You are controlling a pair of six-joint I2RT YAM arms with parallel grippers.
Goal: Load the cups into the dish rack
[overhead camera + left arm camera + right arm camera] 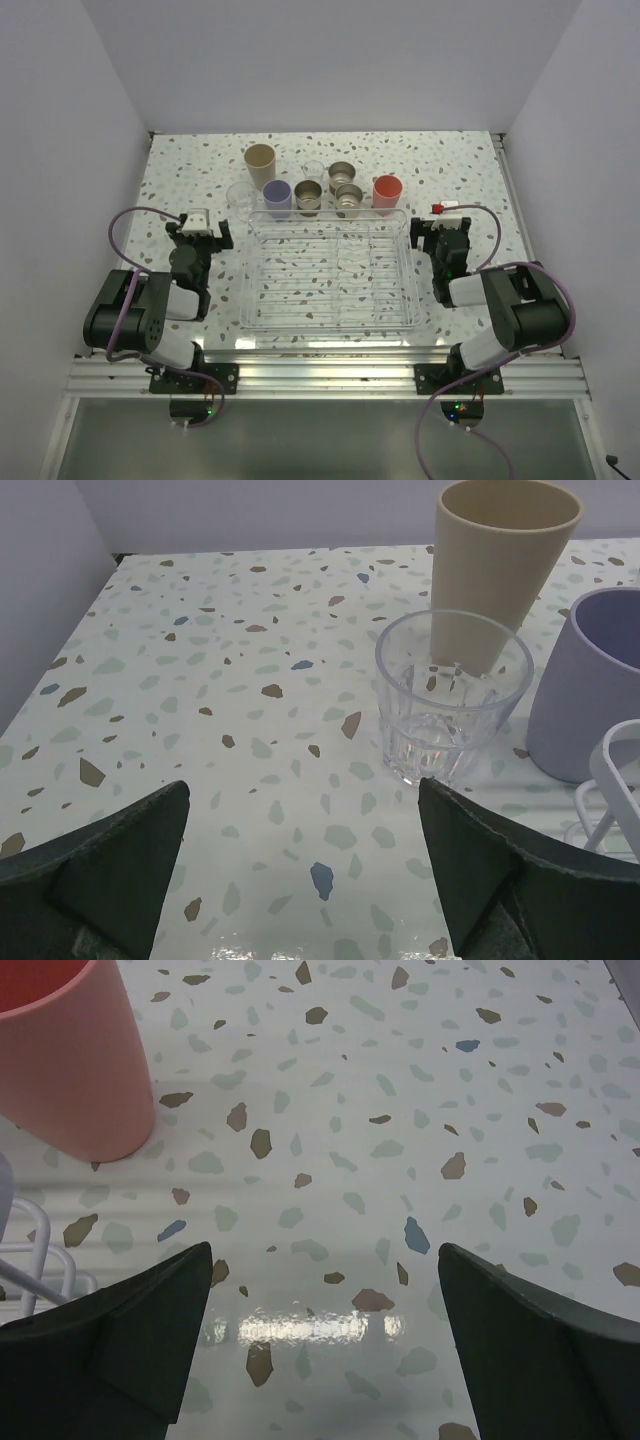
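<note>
The clear dish rack (pixel 330 318) lies mid-table with nothing in it. Behind it stand a tall beige cup (pixel 260 162), a lavender cup (pixel 277 196), a clear cup (pixel 240 198), a second clear cup (pixel 313 172), three steel cups (pixel 309 197) (pixel 341 177) (pixel 349 197) and a coral-pink cup (pixel 387 191). My left gripper (pixel 201 231) is open and empty left of the rack; its view shows the clear cup (pixel 452 693), the beige cup (pixel 502 565) and the lavender cup (pixel 590 680) ahead. My right gripper (pixel 441 226) is open and empty right of the rack, with the pink cup (pixel 70 1055) ahead-left.
White walls enclose the speckled table (pixel 180 170) on the left, back and right. A corner of the rack rim shows in the left wrist view (pixel 615 800) and in the right wrist view (pixel 30 1250).
</note>
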